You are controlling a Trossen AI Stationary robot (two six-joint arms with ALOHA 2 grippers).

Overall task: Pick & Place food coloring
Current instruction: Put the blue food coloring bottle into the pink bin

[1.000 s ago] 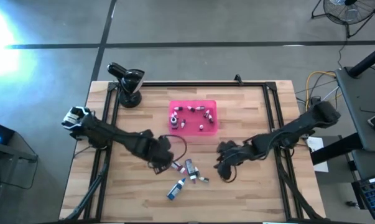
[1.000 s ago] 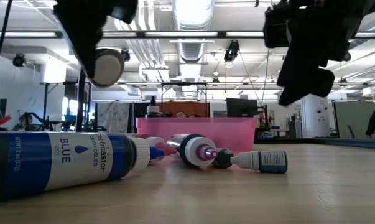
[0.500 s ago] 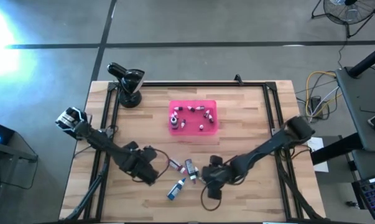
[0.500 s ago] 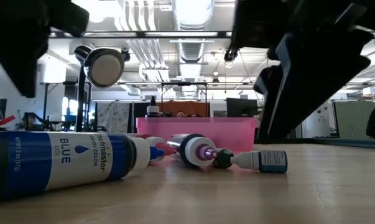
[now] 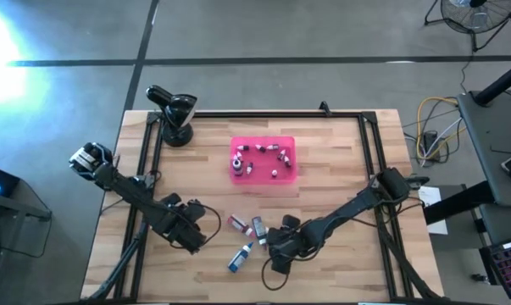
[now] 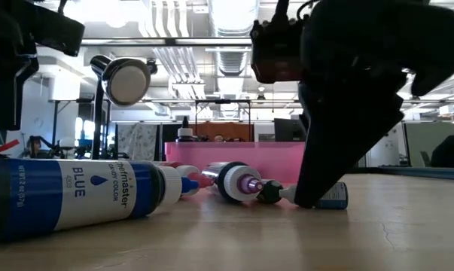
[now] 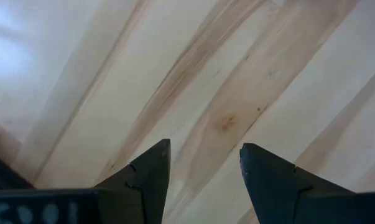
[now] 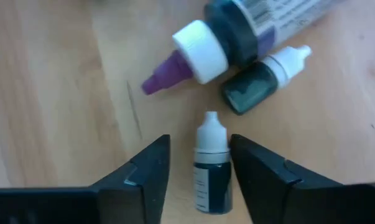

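R gripper (image 8: pixel 198 171) is spread open low over the table (image 5: pixel 340 161), w/ a small white-capped dropper bottle (image 8: pixel 211 163) lying between its fingers, not clamped. Just past it lie a purple-tipped bottle (image 8: pixel 237 34) & a dark one (image 8: pixel 259 83); its lower end is in view. L gripper (image 7: pixel 203 174) gapes over bare wood, holding nothing.

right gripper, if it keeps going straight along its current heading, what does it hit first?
Likely the small white-capped dropper bottle lying between the open fingers of the right gripper. Past its cap sit a dark bottle and a purple-tipped bottle; depth is hard to judge.
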